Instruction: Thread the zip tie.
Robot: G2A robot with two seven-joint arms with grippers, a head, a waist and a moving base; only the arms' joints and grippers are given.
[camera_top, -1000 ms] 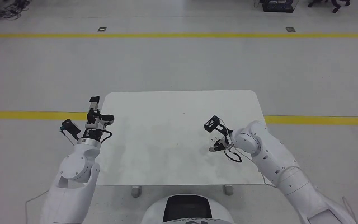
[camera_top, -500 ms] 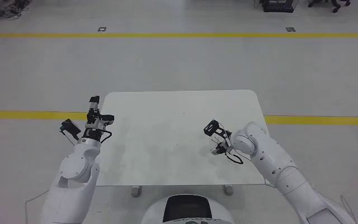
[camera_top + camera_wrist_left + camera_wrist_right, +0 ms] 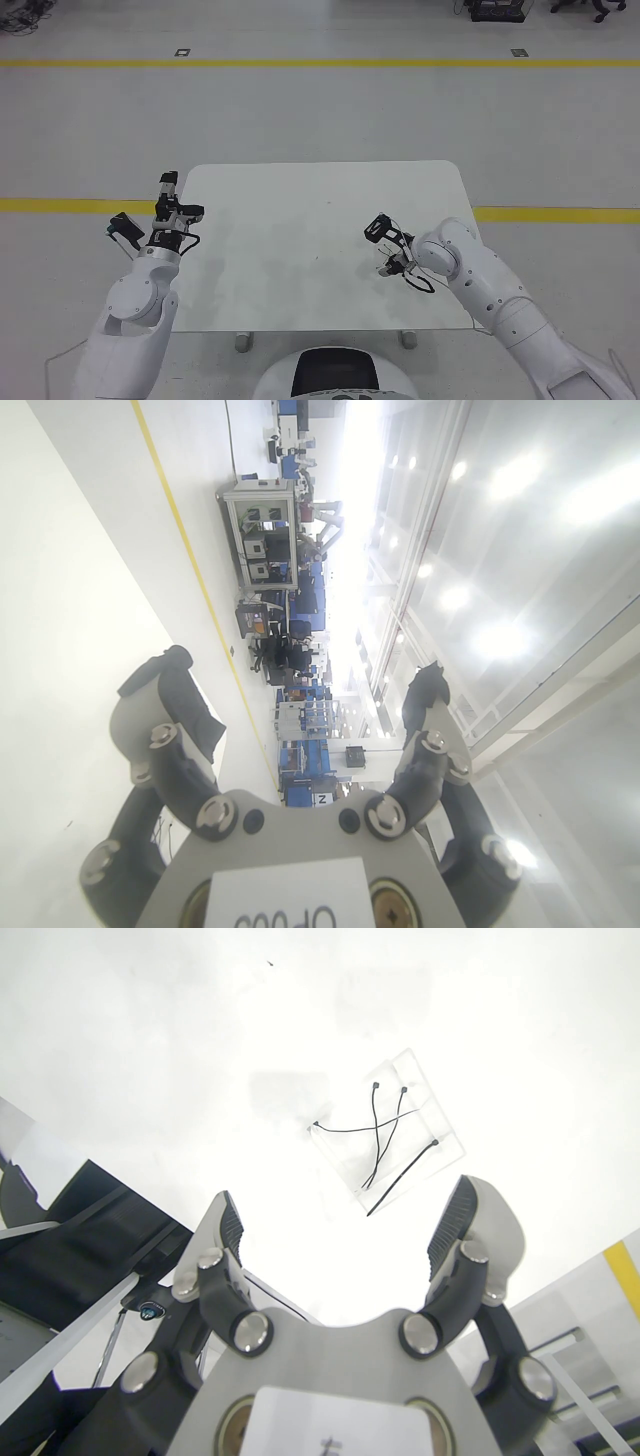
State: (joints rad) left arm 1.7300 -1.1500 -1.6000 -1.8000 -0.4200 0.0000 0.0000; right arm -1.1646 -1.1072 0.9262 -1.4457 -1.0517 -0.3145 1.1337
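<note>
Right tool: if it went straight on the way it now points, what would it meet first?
Probably the clear tray holding black zip ties on the white table, which lies just ahead of the open right tool. Nothing stands between them, though the depth is hard to judge.

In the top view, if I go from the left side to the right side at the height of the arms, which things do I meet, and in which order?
left gripper → table, its bare middle → right gripper
</note>
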